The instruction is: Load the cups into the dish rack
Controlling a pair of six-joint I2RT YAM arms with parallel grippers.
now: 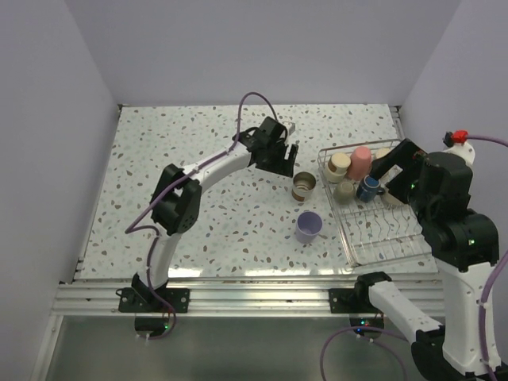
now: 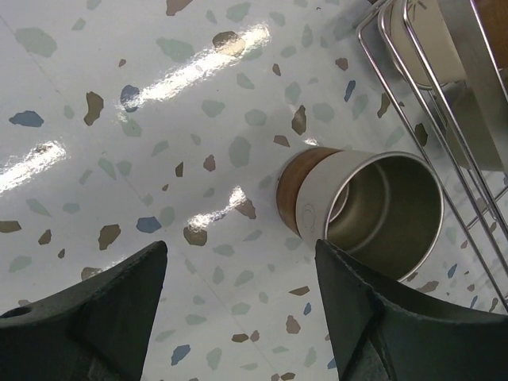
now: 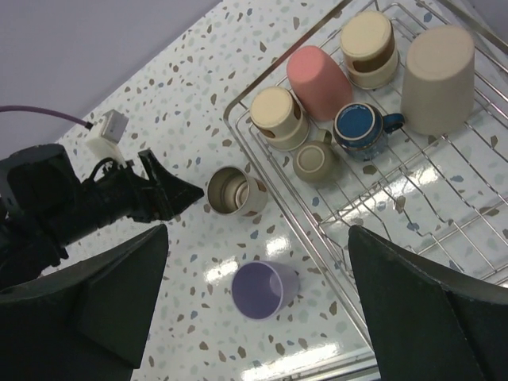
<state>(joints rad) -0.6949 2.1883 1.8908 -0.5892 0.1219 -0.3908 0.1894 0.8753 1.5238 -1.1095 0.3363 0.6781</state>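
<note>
L gripper (image 2: 240, 250) open, steel cup (image 2: 373, 210) just ahead beside dish rack (image 1: 346, 238), R gripper (image 3: 258, 230) wide open over it

The bench (image 1: 198, 230) is a glossy white surface flecked with brown, blue and grey-green chips, walled on its left, far and right sides. The wire dish rack (image 1: 381, 238) sits directly on it along the right edge, reaching from near the far-right corner toward the near edge. A steel cup (image 1: 303, 187) with a brown band stands just beside the rack's left side, and a lavender cup (image 1: 309, 226) stands mouth-up a little nearer the near edge, apart from both.
</note>
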